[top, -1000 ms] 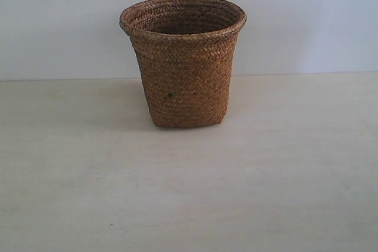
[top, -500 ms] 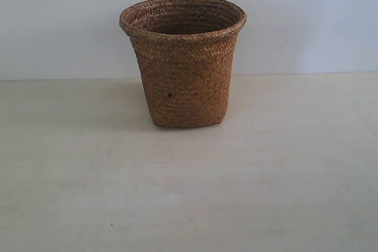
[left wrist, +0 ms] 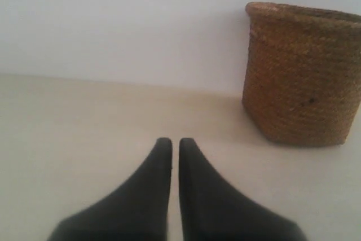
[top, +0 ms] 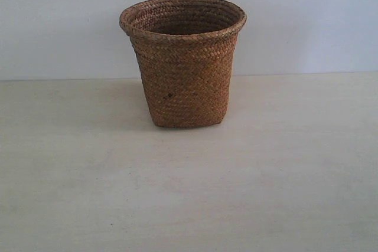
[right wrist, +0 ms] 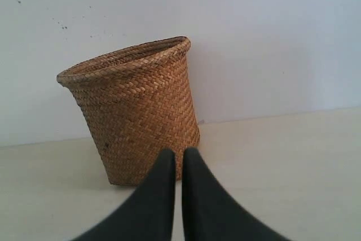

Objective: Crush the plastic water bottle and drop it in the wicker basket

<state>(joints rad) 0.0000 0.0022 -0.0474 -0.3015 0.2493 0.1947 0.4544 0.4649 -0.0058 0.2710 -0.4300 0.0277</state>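
Observation:
The wicker basket stands upright on the pale table, brown and woven, with a rolled rim and a small dark spot on its side. It also shows in the left wrist view and the right wrist view. The plastic water bottle is out of view in every frame. My left gripper is shut with nothing in it, well short of the basket and to one side. My right gripper is shut and empty too, its dark fingers pointing at the basket's base. Neither gripper shows in the exterior view.
A plain pale wall rises right behind the basket. The light wooden table spreads in front of it and to both sides.

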